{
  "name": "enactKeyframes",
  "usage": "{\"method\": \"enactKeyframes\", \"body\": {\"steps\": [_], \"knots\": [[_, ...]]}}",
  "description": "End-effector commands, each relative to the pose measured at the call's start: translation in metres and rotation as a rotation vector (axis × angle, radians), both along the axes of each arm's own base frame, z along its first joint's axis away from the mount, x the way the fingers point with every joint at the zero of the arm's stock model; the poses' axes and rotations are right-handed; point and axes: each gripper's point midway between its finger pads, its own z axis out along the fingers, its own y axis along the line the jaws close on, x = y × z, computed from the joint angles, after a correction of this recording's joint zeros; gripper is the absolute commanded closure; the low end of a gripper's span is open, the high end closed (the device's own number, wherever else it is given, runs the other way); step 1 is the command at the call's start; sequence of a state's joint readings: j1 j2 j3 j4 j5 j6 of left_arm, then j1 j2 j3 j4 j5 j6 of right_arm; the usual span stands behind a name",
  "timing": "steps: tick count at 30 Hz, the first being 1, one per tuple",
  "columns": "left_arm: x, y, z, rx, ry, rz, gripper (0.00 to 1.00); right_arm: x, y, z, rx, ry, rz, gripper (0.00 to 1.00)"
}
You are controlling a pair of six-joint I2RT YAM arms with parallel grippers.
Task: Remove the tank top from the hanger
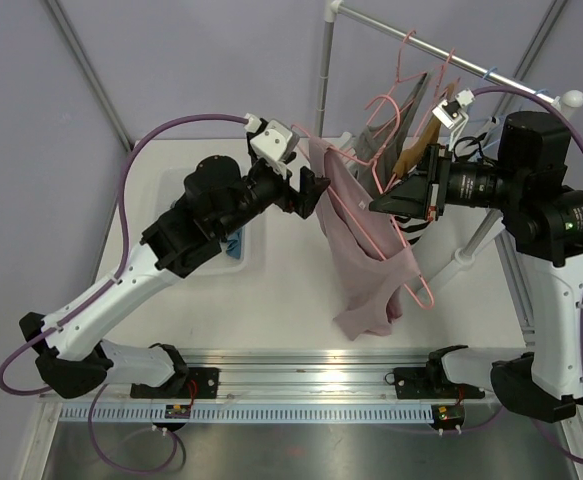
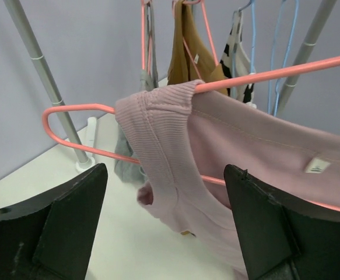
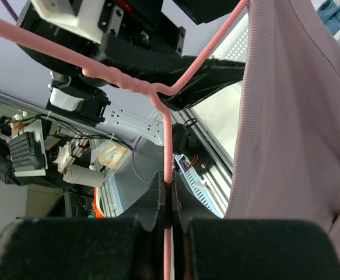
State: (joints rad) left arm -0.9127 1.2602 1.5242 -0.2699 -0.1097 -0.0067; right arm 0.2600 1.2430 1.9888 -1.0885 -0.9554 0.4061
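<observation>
A white desk (image 1: 271, 290) sits under me, with pale lavender walls behind it. At the back right a metal rail (image 1: 421, 42) carries several hangers and garments, among them a brown garment (image 2: 184, 52) and a blue wire hanger (image 2: 252, 35). A white bin (image 1: 241, 262) with something blue in it sits on the desk under my left arm. My right end effector (image 1: 383, 204) is closed tight on the pink hanger (image 1: 423, 290). From that wrist I see the straight wire of its shoulder pinched between my two fingers (image 3: 158, 198), which meet with no gap, and the twisted joint lies just above them. I hold the hanger in the air in front of the rail, tilted, with one rounded end low and toward the near edge of the desk. The pink tank top (image 1: 356, 250) is on the hanger between my two arms, and its body drapes down toward the desk. I cannot tell whether the hem touches the surface. My left end effector (image 1: 311, 190) is spread wide and grips nothing. From that wrist its two dark fingers (image 2: 70, 221) stand well apart at the bottom of the view. The ribbed shoulder strap of the tank top, looped over the hanger's upper wire near its rounded end, lies in the gap beyond them. A small white label shows inside the neckline.
</observation>
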Motion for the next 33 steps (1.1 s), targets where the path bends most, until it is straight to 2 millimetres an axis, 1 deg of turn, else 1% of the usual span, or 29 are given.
{"method": "enactKeyframes", "body": {"steps": [1,3,4,7,9,12,13,14,15,16,17,18,19,20,21,22,24,25,26,27,28,29,30,31,32,33], "knots": [[0.012,0.003,0.017,-0.027,-0.069,0.059,0.20,-0.020,-0.001,0.013,0.018,-0.131,0.054,1.00],[0.014,0.003,0.016,-0.028,-0.072,0.065,0.21,-0.024,-0.001,0.013,0.022,-0.137,0.059,1.00],[0.016,0.002,0.014,-0.023,-0.072,0.066,0.28,-0.024,-0.002,0.012,0.019,-0.140,0.054,1.00],[0.021,0.004,0.013,-0.022,-0.069,0.086,0.44,-0.021,-0.005,0.005,-0.008,-0.137,0.027,1.00],[0.023,0.005,0.015,-0.031,-0.070,0.094,0.49,-0.020,-0.004,0.001,-0.011,-0.122,0.030,1.00],[0.025,0.006,0.016,-0.035,-0.068,0.097,0.67,-0.020,-0.004,0.000,-0.008,-0.126,0.033,1.00],[0.027,0.007,0.015,-0.033,-0.066,0.106,0.72,-0.019,-0.005,0.000,-0.016,-0.131,0.022,1.00],[0.031,0.012,0.014,-0.035,-0.061,0.142,0.76,-0.019,-0.006,-0.003,-0.027,-0.133,0.016,1.00],[0.033,0.015,0.014,-0.044,-0.054,0.164,0.86,-0.018,-0.007,-0.007,-0.037,-0.123,0.009,1.00],[0.035,0.019,0.014,-0.050,-0.050,0.182,0.93,-0.016,-0.008,-0.011,-0.050,-0.125,0.000,1.00],[0.040,0.028,0.013,-0.054,-0.049,0.238,1.00,-0.016,-0.009,-0.015,-0.057,-0.119,-0.001,1.00],[0.042,0.033,0.013,-0.087,-0.027,0.274,1.00,-0.016,-0.009,-0.019,-0.064,-0.113,0.001,1.00],[0.044,0.042,0.015,-0.106,-0.022,0.316,1.00,-0.017,-0.009,-0.028,-0.074,-0.104,0.012,1.00],[0.051,0.059,0.014,-0.122,-0.010,0.419,1.00,-0.020,-0.009,-0.033,-0.079,-0.095,0.023,1.00],[0.056,0.071,0.010,-0.151,0.017,0.481,1.00,-0.021,-0.008,-0.043,-0.085,-0.078,0.042,1.00],[0.060,0.081,0.008,-0.166,0.032,0.533,1.00,-0.031,-0.009,-0.043,-0.076,-0.093,0.069,1.00],[0.070,0.111,-0.001,-0.175,0.072,0.656,1.00,-0.040,-0.008,-0.046,-0.066,-0.126,0.108,1.00],[0.073,0.119,-0.003,-0.213,0.104,0.689,1.00,-0.053,-0.008,-0.046,-0.050,-0.143,0.150,1.00],[0.076,0.127,-0.014,-0.191,0.142,0.715,1.00,-0.056,-0.008,-0.044,-0.042,-0.166,0.163,1.00],[0.083,0.139,-0.017,-0.227,0.175,0.748,1.00,-0.060,-0.008,-0.043,-0.036,-0.180,0.172,1.00],[0.084,0.141,-0.018,-0.232,0.192,0.739,1.00,-0.067,-0.008,-0.040,-0.023,-0.198,0.193,1.00],[0.084,0.140,-0.025,-0.221,0.226,0.716,1.00,-0.068,-0.008,-0.038,-0.015,-0.219,0.201,1.00],[0.086,0.144,-0.027,-0.237,0.244,0.716,1.00,-0.068,-0.007,-0.038,-0.008,-0.220,0.208,1.00],[0.086,0.141,-0.028,-0.233,0.253,0.695,1.00,-0.071,-0.006,-0.037,0.005,-0.226,0.223,1.00],[0.081,0.134,-0.027,-0.236,0.262,0.643,1.00,-0.069,-0.005,-0.032,0.020,-0.267,0.232,1.00],[0.078,0.129,-0.028,-0.226,0.266,0.603,1.00,-0.066,-0.003,-0.037,0.029,-0.266,0.241,1.00]]}}
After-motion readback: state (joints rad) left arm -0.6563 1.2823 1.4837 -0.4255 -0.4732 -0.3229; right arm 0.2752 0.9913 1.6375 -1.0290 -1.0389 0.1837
